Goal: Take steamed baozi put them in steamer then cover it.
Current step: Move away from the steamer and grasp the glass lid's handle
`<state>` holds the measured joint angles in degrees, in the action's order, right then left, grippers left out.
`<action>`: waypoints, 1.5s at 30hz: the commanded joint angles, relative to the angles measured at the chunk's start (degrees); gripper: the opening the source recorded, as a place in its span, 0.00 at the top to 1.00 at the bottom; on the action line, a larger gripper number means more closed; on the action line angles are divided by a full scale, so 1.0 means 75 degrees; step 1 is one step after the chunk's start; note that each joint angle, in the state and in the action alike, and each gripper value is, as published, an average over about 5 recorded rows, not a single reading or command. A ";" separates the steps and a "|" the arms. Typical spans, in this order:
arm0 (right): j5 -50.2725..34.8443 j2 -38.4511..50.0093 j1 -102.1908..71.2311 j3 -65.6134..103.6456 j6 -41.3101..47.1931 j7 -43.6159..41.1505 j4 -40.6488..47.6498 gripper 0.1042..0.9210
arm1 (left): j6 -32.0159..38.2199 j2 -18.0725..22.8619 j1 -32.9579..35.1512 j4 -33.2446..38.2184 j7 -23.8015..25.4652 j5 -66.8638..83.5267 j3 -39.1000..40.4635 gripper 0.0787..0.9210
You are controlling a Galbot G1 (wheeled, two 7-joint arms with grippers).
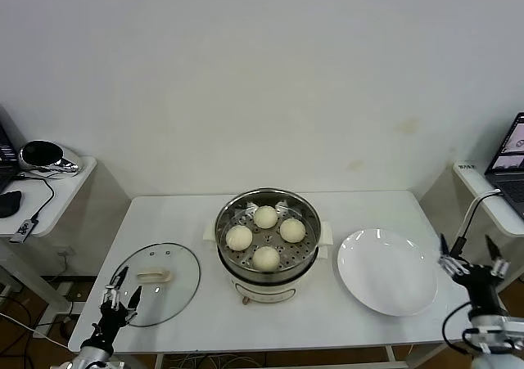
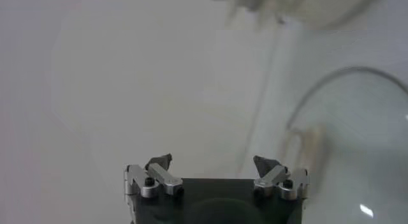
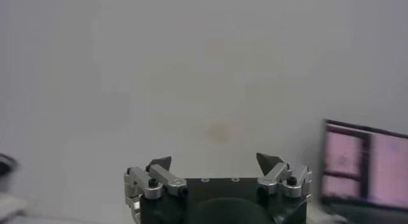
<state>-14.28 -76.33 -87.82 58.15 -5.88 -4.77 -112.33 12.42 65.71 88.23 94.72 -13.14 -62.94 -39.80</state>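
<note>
Several cream-white baozi [image 1: 265,216] sit on the perforated tray inside the steel steamer [image 1: 270,277] at the table's middle. The steamer has no cover on it. The clear glass cover [image 1: 176,263] with its cream handle [image 1: 154,276] lies flat on the table to the steamer's left. My left gripper [image 1: 121,294] is open and empty, well above the cover's near-left edge. The left wrist view shows its jaws apart [image 2: 212,163], with the cover [image 2: 357,142] off to one side. My right gripper [image 1: 468,254] is open and empty, just past the table's right edge; it also shows in the right wrist view [image 3: 213,160].
An empty white plate [image 1: 386,271] lies right of the steamer. The white table [image 1: 180,213] has side shelves on both flanks. The left one holds a black device [image 1: 45,156] and cables; the right one holds a laptop [image 1: 512,160], also visible in the right wrist view [image 3: 363,164].
</note>
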 commanded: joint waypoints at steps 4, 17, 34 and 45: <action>0.0124 -0.0561 -0.0564 0.0984 0.0041 0.0327 -0.0178 0.12 | 0.0003 -0.0371 -0.1558 -0.1312 0.0160 -0.1547 0.0508 0.12; 0.0170 -0.0619 -0.0597 0.0941 -0.0016 0.0271 -0.0045 0.12 | 0.0124 -0.0370 -0.2484 -0.2029 0.0264 -0.1546 0.0769 0.12; 0.0323 -0.0616 -0.0595 0.0655 -0.0076 0.0205 0.0064 0.12 | 0.0709 -0.0280 -0.2521 -0.2456 0.0168 -0.0797 0.0811 0.33; 0.0444 -0.0549 -0.0598 0.0488 -0.0130 0.0152 0.0065 0.12 | 0.0933 -0.0259 -0.2185 -0.1793 -0.0207 -0.0168 0.0724 0.71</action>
<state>-11.32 -80.51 -92.22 62.23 -6.83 -3.60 -111.76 18.31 64.07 70.67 78.04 -12.98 -67.96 -33.90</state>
